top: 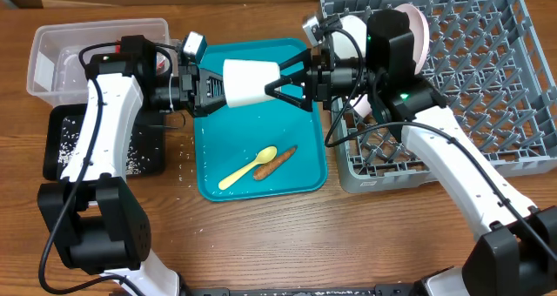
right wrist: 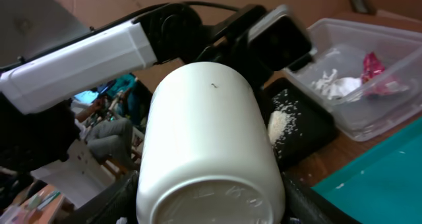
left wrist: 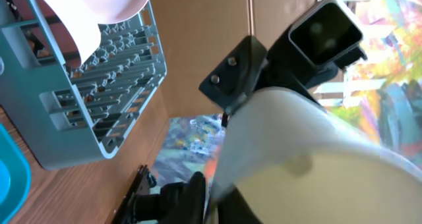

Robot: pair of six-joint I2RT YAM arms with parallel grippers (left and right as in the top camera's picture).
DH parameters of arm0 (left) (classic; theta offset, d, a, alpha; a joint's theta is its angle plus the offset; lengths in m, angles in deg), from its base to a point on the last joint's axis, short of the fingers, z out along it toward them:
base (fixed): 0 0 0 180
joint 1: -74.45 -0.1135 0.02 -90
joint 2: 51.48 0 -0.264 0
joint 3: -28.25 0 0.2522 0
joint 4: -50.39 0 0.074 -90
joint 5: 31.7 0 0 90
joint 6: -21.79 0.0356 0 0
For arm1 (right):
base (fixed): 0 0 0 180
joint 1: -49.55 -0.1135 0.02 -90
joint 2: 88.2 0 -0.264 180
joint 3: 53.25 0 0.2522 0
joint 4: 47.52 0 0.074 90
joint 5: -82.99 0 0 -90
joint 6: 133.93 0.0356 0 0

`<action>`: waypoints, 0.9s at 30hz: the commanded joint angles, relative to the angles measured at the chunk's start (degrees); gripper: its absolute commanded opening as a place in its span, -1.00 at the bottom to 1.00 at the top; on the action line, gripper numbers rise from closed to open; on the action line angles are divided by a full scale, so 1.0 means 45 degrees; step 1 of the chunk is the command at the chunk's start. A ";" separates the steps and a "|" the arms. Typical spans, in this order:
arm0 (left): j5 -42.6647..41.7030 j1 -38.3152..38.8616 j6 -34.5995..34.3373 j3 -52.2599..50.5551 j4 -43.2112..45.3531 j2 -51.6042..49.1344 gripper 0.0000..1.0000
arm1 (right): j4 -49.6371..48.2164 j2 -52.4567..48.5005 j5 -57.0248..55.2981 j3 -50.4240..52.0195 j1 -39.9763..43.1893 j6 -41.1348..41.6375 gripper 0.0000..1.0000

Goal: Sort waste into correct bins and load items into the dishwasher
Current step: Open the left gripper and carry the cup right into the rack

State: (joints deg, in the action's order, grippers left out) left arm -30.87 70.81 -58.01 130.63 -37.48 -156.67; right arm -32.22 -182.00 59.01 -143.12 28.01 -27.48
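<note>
The left arm [top: 109, 122] reaches right, level over the teal tray [top: 305, 165]. The left gripper [top: 218, 85] clamps the rim end of the cup [top: 251, 81], plain white, lying sideways in the air above that tray. The right gripper [top: 280, 80] meets it from the rack [top: 487, 87] side, 2 fingers spread wide astride the base; whether they press it, I cannot tell.

Your wooden table [top: 261, 235] carries the teal tray [top: 218, 148] at centre, the clear tub [top: 43, 70] at ten o'clock, the black tray [top: 150, 144] at nine, and the grey dish rack [top: 496, 96] at two.
</note>
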 commanded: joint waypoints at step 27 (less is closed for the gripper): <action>0.5260 0.0243 -0.0092 0.0248 0.1409 -0.0015 -0.27 | 0.3959 0.0452 -0.2030 -0.0058 0.3910 -0.0529 -0.24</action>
State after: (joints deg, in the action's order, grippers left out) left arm -19.57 71.46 -58.19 130.68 -32.72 -156.67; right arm -18.19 -182.00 56.17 -143.08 44.09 -27.81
